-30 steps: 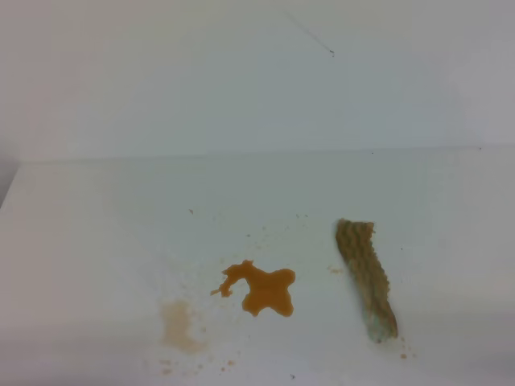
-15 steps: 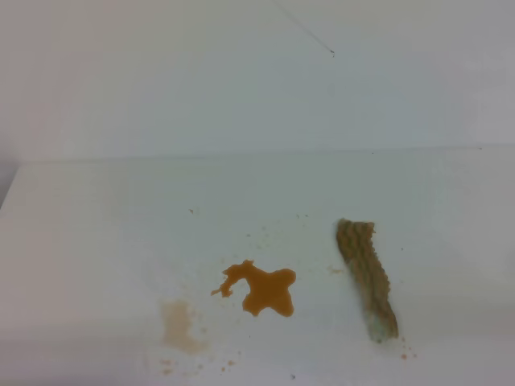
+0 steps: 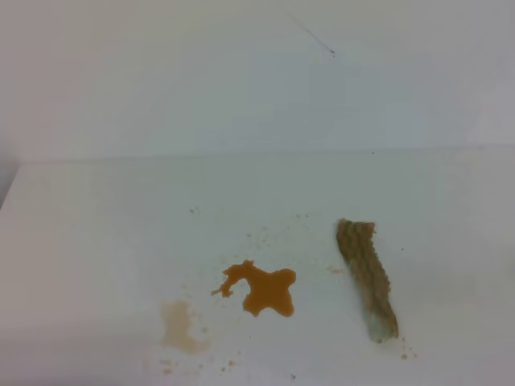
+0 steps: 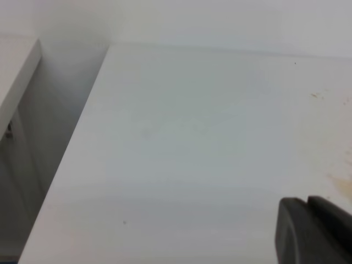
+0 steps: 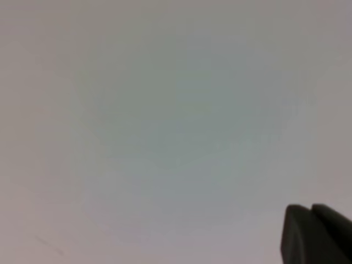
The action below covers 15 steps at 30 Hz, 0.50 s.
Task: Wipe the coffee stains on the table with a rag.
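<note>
Here the rag (image 3: 367, 279) lies well apart from either gripper.

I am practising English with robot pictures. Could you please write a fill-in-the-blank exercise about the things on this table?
1. The rag lies to the ____ of the orange-brown blotch in the high view.
2. The pale tan smear lies to the ____ of that blotch.
3. The rag and the blotch are ____, not touching.
4. In the high view, ____ gripper is over the table.

Missing words: right; left; apart; no
</note>
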Motion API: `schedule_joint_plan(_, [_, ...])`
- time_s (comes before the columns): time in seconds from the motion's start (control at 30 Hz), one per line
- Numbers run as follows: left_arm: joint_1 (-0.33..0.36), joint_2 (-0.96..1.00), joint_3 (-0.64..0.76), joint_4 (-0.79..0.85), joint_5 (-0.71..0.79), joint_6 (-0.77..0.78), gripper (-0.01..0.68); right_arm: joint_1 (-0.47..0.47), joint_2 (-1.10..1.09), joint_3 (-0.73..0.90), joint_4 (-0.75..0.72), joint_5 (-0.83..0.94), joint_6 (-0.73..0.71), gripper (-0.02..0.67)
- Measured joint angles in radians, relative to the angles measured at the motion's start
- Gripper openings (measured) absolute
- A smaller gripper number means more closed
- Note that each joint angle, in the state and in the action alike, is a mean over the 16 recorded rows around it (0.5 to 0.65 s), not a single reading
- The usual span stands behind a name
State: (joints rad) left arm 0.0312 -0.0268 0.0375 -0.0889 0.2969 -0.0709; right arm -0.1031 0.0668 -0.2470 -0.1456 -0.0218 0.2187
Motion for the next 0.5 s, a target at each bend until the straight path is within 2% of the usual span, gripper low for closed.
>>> schedule_joint_plan(0.13, [0.000,0.000,0.000,0.000,0.000,0.000,0.001,0.000,0.101,-0.128,0.003,0.167,-0.032,0.011])
schedule_joint_plan(0.3, [0.000,0.000,0.000,0.000,0.000,0.000,0.001,0.003,0.266,-0.273,0.058,0.366,-0.139,0.011])
schedule_joint_plan(0.4, [0.000,0.000,0.000,0.000,0.000,0.000,0.001,0.014,0.359,-0.339,0.137,0.438,-0.236,0.011])
schedule_joint_plan(0.5, [0.000,0.000,0.000,0.000,0.000,0.000,0.001,0.030,0.441,-0.387,0.231,0.482,-0.391,0.011])
